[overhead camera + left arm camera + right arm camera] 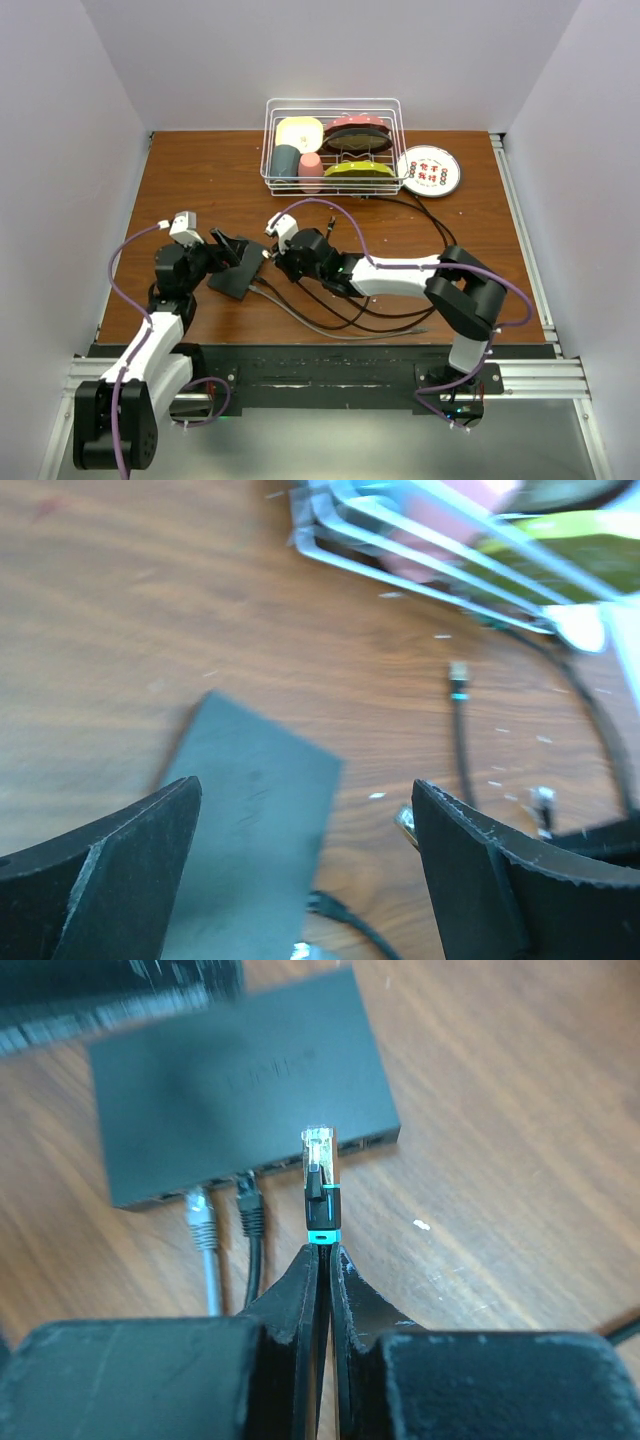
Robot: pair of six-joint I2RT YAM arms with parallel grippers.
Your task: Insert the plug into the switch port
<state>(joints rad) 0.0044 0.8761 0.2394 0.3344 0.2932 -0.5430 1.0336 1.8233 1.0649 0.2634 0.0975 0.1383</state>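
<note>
The switch (238, 274) is a flat black box lying on the wooden table; its socket row faces my right gripper (284, 256). In the right wrist view that gripper (325, 1250) is shut on the black plug (321, 1175) with a teal band. The plug's clear tip points at the sockets near the right end of the switch (240, 1080), just short of the edge. A grey cable (203, 1222) and a black cable (250, 1212) sit in sockets to the left. My left gripper (305, 810) stands open over the switch (250, 830), touching nothing.
A white wire basket (333, 145) with dishes and cups stands at the back, with a round printed disc (429, 170) to its right. Black cables (340, 305) loop across the table to the right of the switch. A loose plug (457, 675) lies near the basket.
</note>
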